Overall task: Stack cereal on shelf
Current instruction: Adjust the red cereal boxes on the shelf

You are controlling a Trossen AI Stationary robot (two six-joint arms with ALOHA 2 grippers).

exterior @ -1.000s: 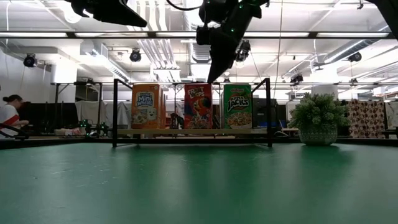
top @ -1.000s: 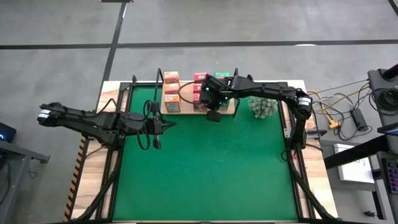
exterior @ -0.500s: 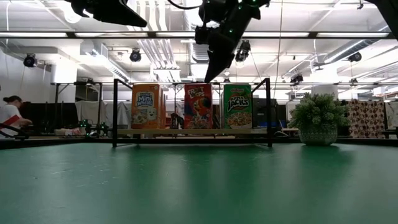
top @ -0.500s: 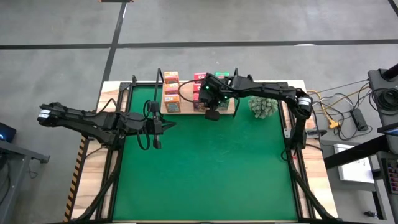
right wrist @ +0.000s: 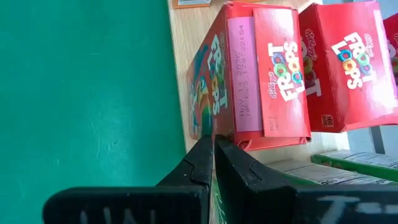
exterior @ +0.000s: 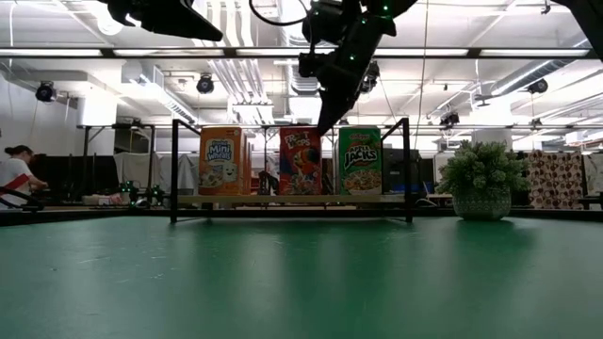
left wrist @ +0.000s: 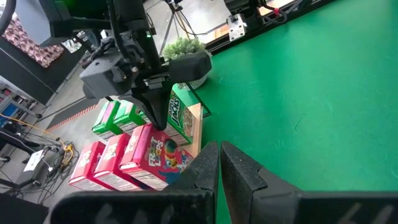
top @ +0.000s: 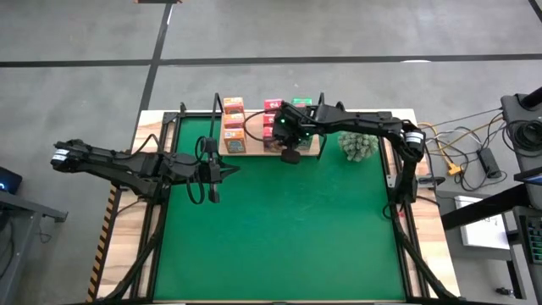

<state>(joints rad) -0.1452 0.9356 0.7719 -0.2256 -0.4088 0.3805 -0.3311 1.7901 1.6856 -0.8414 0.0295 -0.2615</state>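
The wooden shelf (top: 254, 149) stands at the mat's far edge, also seen in the low view (exterior: 292, 199). Orange boxes (top: 233, 123), pink-red boxes (top: 273, 108) and green boxes (left wrist: 124, 115) stand on it in three rows. The front ones are an orange box (exterior: 223, 161), a pink-red box (exterior: 300, 161) and a green box (exterior: 360, 161). My right gripper (exterior: 325, 124) is shut, its tips just over the gap between the front pink-red box (right wrist: 255, 74) and the front green box. My left gripper (left wrist: 219, 152) is shut and empty, above the mat's left part (top: 227, 169). My right gripper points down from above, slanting toward the left. Its shut fingertips (right wrist: 208, 149) stand at the top near corner of the front pink-red box (right wrist: 214, 134). I cannot tell whether they touch it.
A fuzzy grey-green plant in a pot (top: 358, 146) stands right of the shelf. Black wire uprights (exterior: 174, 169) frame the shelf's ends. The green mat (top: 279, 237) lies open in front of the shelf. A person (exterior: 11, 174) sits in the room beyond.
My right gripper, still shut, has shifted slightly toward the far edge and the shelf, its tips a little lower over the front boxes. The boxes have stayed where they were.
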